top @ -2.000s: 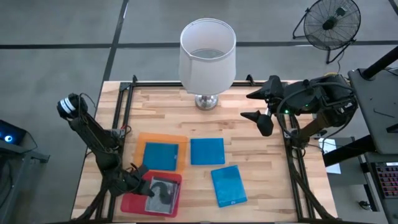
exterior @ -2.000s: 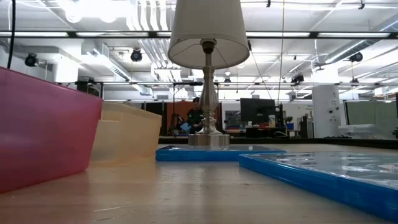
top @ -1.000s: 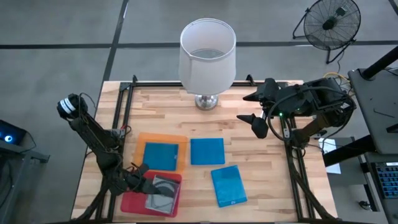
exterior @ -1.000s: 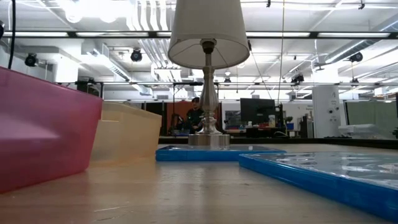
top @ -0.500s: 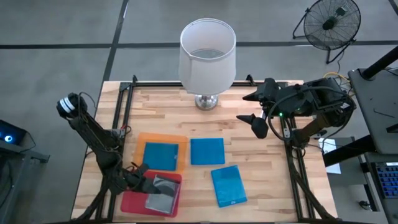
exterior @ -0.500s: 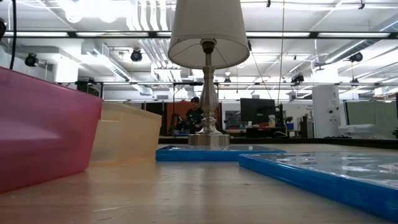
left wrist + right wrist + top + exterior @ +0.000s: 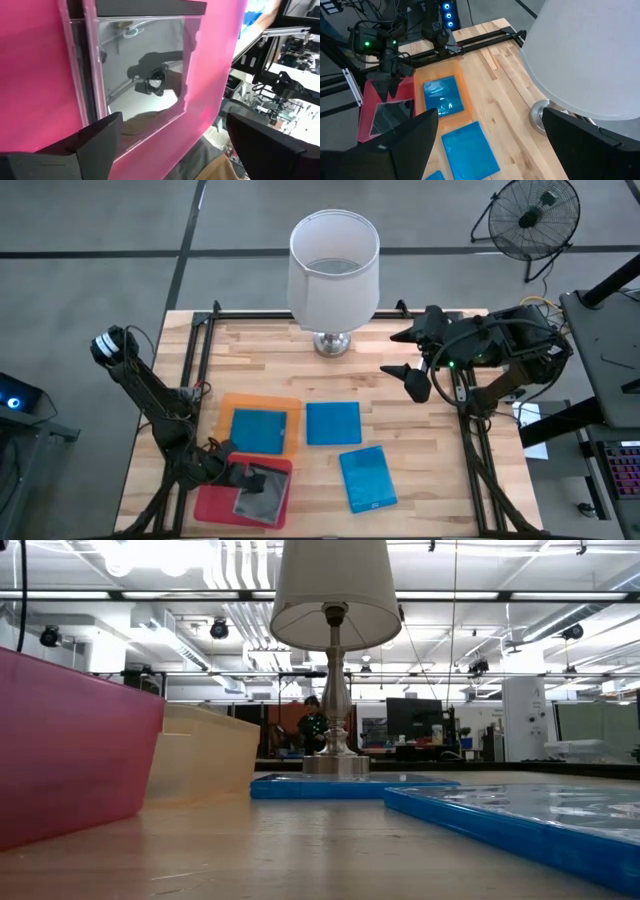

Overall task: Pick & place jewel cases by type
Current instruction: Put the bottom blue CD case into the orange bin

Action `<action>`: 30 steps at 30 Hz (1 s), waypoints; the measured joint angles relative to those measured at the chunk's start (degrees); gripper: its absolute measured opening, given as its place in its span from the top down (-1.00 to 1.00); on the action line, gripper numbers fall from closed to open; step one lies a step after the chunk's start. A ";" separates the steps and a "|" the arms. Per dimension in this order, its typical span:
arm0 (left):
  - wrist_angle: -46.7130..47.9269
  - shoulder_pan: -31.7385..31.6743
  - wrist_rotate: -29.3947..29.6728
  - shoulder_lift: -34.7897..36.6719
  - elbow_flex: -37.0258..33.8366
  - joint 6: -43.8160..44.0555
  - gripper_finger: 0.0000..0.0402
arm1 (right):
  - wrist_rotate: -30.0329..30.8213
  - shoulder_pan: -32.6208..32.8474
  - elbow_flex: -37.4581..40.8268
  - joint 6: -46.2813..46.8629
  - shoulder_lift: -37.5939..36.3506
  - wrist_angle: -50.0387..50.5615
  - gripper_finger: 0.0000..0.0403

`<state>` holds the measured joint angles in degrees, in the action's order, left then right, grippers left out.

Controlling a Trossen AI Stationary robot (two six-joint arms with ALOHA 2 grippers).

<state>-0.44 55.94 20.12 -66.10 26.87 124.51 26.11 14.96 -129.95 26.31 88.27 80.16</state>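
Note:
A clear silvery jewel case [image 7: 258, 494] [image 7: 142, 75] lies flat in the pink tray [image 7: 205, 505] at the near left. My left gripper [image 7: 222, 470] [image 7: 172, 130] hovers open at the case's far-left edge, a finger on either side of it, touching nothing. One blue jewel case [image 7: 258, 430] lies in the orange tray [image 7: 228, 405]. Two more blue cases [image 7: 333, 423] [image 7: 367, 477] lie flat on the table. My right gripper [image 7: 400, 350] [image 7: 489, 120] hangs open in the air at the far right, beside the lamp.
A lamp with a white shade [image 7: 333, 265] stands at the middle of the far edge on a metal foot [image 7: 332, 343]. Black rails [image 7: 200, 355] run along the table's sides. In the low view the pink tray wall [image 7: 70, 740] fills the left.
The clear case has turned a little in the pink tray and now lies slightly askew. My left gripper has opened over the tray's far-left part. My right gripper has kept still.

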 joint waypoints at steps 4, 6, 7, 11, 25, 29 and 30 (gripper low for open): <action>0.08 -0.01 0.91 0.03 0.67 -0.26 -0.69 | 0.00 0.00 0.00 -0.40 0.00 0.02 -0.75; -0.87 -0.02 3.66 0.03 1.60 -1.94 -0.69 | -0.02 0.00 0.00 -0.42 0.00 0.02 -0.76; -2.03 -0.02 5.52 0.08 2.14 -3.64 -0.69 | -0.04 0.01 0.00 -0.42 0.00 0.02 -0.76; -6.87 -0.02 14.66 0.14 4.57 -12.07 -0.69 | -0.06 0.02 0.00 -0.41 0.00 0.02 -0.76; -9.51 -5.60 26.01 -0.99 17.31 -40.52 -0.69 | -0.44 2.30 1.13 6.52 -0.02 0.11 -0.76; -9.43 -9.69 26.08 -2.91 20.83 -45.44 -0.69 | -0.57 5.19 4.33 9.95 -0.27 0.23 -0.76; -9.41 -10.75 26.08 -3.44 21.41 -45.90 -0.69 | -0.55 5.94 5.22 10.83 -0.40 0.22 -0.76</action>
<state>-9.86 45.19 46.19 -69.53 48.28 78.61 25.56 20.90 -124.73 37.13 87.87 80.38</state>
